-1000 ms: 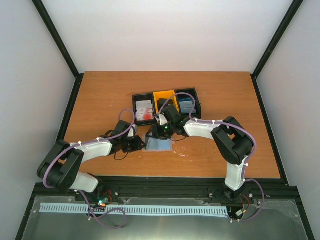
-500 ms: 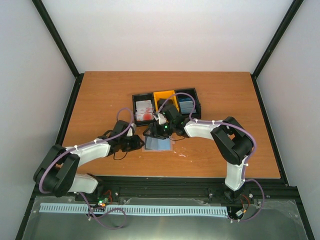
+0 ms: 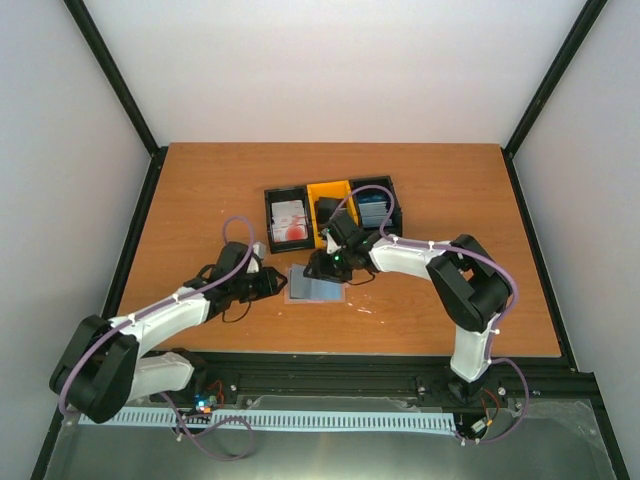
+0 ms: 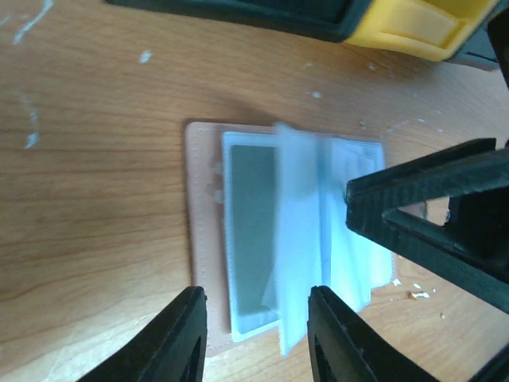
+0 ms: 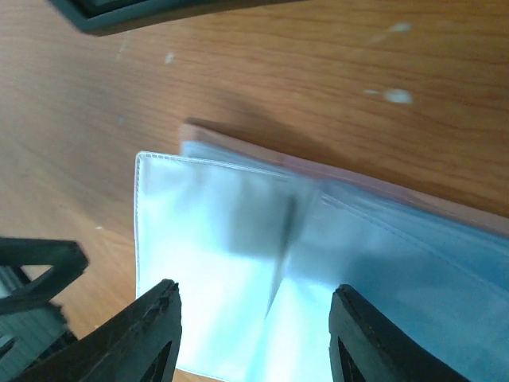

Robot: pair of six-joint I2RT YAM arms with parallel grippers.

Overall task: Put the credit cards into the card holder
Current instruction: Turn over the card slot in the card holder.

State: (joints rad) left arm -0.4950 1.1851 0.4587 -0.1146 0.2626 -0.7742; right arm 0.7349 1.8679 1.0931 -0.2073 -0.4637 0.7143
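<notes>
The card holder (image 3: pixel 315 284) lies open on the table, a pink cover with clear sleeves (image 4: pixel 350 231). A dark grey card (image 4: pixel 250 231) sits in its left sleeve. One loose sleeve leaf (image 4: pixel 298 239) stands up at the middle. My left gripper (image 4: pixel 258 334) is open, its jaws straddling the holder's near edge and gripping nothing. My right gripper (image 5: pixel 258 334) hovers open just over the sleeves (image 5: pixel 231 255), and its fingers (image 4: pixel 429 215) show at the holder's right side. More credit cards wait in the tray: white-and-red (image 3: pixel 290 222), dark (image 3: pixel 328 210), blue (image 3: pixel 374 210).
The three-compartment tray (image 3: pixel 268 208) stands just behind the holder, with black outer bins and a yellow middle bin (image 4: pixel 413 24). Its dark edge (image 5: pixel 143 14) runs close above the holder. The left gripper (image 3: pixel 272 284) and right gripper (image 3: pixel 320 266) are close together over the holder.
The left gripper has risen a little, its jaws slightly wider. The right gripper has shifted a little over the holder's far edge.
</notes>
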